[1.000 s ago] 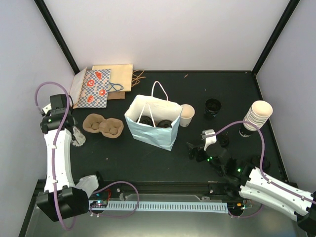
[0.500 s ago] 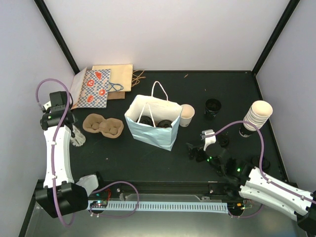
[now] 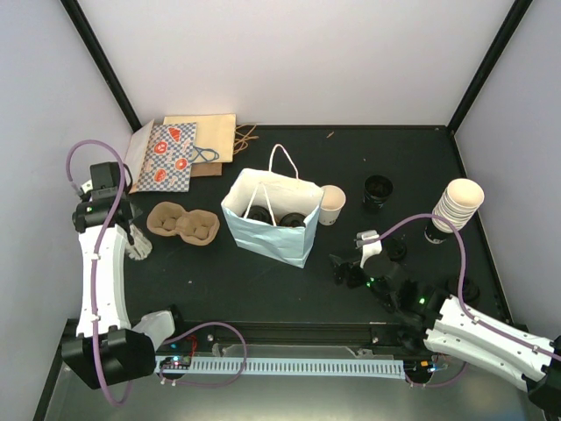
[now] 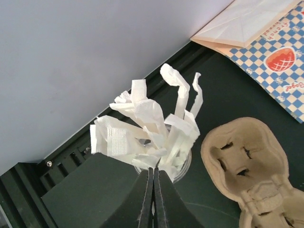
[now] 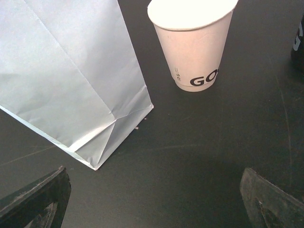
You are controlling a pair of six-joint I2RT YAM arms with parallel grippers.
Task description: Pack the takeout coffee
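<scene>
- The left gripper hangs over a clear cup of white paper strips at the far left of the dark surface. Its jaws are pressed together, with their tips at the base of the strips. I cannot tell whether a strip is pinched between them.
- The right gripper sits low near the front right of the surface. Its jaws are spread wide and hold nothing. It faces the light blue paper bag and a lidless white paper cup.
- The bag stands upright and open in the middle of the surface, handles up.
- Inside it are two takeout coffees, seen from above as round black lids side by side: one coffee cup on the left, the second coffee cup on the right.
- The lidless cup stands upright just beside the bag's right side.
- A brown cardboard cup carrier lies to the left of the bag, between it and the cup of strips.
- A stack of white cups stands near the right edge.
- A checkered bag and a brown paper bag lie flat at the back left.
</scene>
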